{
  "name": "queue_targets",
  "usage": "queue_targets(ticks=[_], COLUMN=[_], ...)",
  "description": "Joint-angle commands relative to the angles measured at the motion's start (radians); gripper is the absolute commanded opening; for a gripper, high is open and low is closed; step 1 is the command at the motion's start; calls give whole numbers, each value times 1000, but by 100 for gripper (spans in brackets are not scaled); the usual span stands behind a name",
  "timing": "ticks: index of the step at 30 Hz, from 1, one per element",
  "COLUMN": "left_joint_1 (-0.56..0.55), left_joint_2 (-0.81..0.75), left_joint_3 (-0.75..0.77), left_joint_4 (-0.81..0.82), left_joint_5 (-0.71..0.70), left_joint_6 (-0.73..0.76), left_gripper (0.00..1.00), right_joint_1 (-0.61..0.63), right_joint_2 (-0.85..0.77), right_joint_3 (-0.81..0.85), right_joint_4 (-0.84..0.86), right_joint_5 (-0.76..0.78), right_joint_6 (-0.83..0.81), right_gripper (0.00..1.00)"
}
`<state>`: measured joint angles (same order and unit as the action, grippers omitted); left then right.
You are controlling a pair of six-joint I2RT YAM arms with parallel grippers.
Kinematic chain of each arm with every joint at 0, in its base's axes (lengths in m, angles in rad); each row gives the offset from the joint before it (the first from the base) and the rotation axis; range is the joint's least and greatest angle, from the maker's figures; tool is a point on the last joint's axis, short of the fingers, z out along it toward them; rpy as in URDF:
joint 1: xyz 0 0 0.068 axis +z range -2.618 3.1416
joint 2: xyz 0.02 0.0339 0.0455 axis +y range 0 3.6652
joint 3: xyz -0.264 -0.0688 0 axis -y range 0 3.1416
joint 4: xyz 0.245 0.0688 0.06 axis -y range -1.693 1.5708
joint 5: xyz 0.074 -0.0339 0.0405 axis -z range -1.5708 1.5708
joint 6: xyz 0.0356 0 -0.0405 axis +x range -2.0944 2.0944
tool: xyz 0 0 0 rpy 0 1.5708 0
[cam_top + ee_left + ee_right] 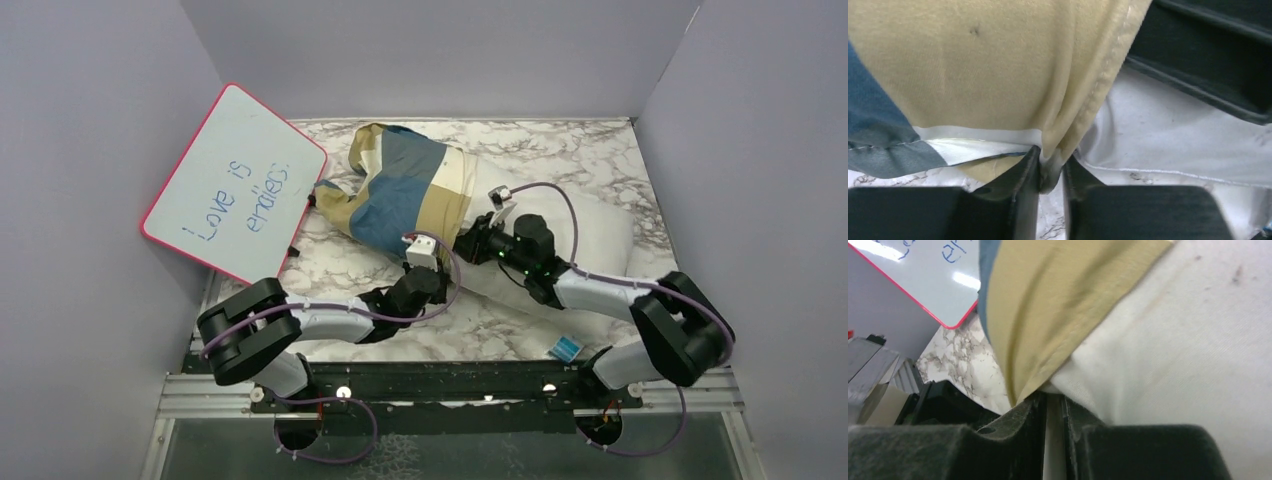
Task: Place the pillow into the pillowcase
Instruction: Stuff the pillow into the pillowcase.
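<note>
The checked blue, tan and cream pillowcase (400, 185) lies bunched at the table's centre, pulled partway over the left end of the white pillow (600, 235). The pillow's right part sticks out bare. My left gripper (428, 252) is shut on the tan hem of the pillowcase (998, 65) at its near edge, with the pillow (1173, 135) just to its right; the jaws (1051, 162) pinch a fold of fabric. My right gripper (472, 240) is shut on the pillowcase (1048, 315) opening edge where it meets the pillow (1188, 340); its jaws (1052, 397) are nearly closed on thin fabric.
A pink-rimmed whiteboard (235, 180) leans at the back left, also in the right wrist view (923, 275). A small blue tag (565, 348) lies near the right arm's base. Grey walls enclose the marble table (480, 330).
</note>
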<state>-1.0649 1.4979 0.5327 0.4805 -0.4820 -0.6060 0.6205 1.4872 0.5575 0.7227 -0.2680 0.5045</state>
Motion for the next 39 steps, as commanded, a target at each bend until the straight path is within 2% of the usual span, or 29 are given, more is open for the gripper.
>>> queue_targets(ticks=[1, 3, 7, 12, 16, 20, 22, 24, 30, 34, 37, 39], left_joint_1=[-33, -33, -33, -35, -35, -49, -64, -71, -73, -73, -72, -72], left_joint_2=[-97, -144, -225, -290, -288, -297, -299, -300, -301, -271, -254, -238], left_joint_3=[-5, -16, -14, 15, 32, 52, 66, 80, 159, 192, 211, 256], left_joint_4=[41, 32, 11, -40, -56, -56, -56, -60, -159, -193, -238, -326], left_joint_5=[39, 27, 27, 0, 41, 83, 83, 94, 95, 112, 108, 70], left_joint_6=[-9, 2, 31, 32, 23, 32, 53, 68, 74, 84, 79, 70], left_gripper=[28, 32, 43, 48, 51, 61, 65, 67, 73, 74, 73, 72], right_joint_1=[-8, -8, -11, -33, -106, -289, -366, -416, -522, -532, -528, -519], right_joint_2=[-194, -273, -364, -340, -293, -142, -43, 38, 315, 461, 513, 486], right_joint_3=[28, 62, 176, 366, 443, 592, 678, 739, 940, 1013, 1005, 928], right_joint_4=[-282, -417, -657, -882, -898, -926, -954, -957, -1068, -1133, -1186, -1131], right_joint_5=[93, 108, 117, 106, 78, -124, -230, -304, -476, -566, -657, -659], right_joint_6=[-115, -167, -267, -359, -380, -386, -388, -398, -458, -528, -565, -543], right_gripper=[27, 38, 52, 55, 56, 60, 70, 76, 78, 78, 68, 55])
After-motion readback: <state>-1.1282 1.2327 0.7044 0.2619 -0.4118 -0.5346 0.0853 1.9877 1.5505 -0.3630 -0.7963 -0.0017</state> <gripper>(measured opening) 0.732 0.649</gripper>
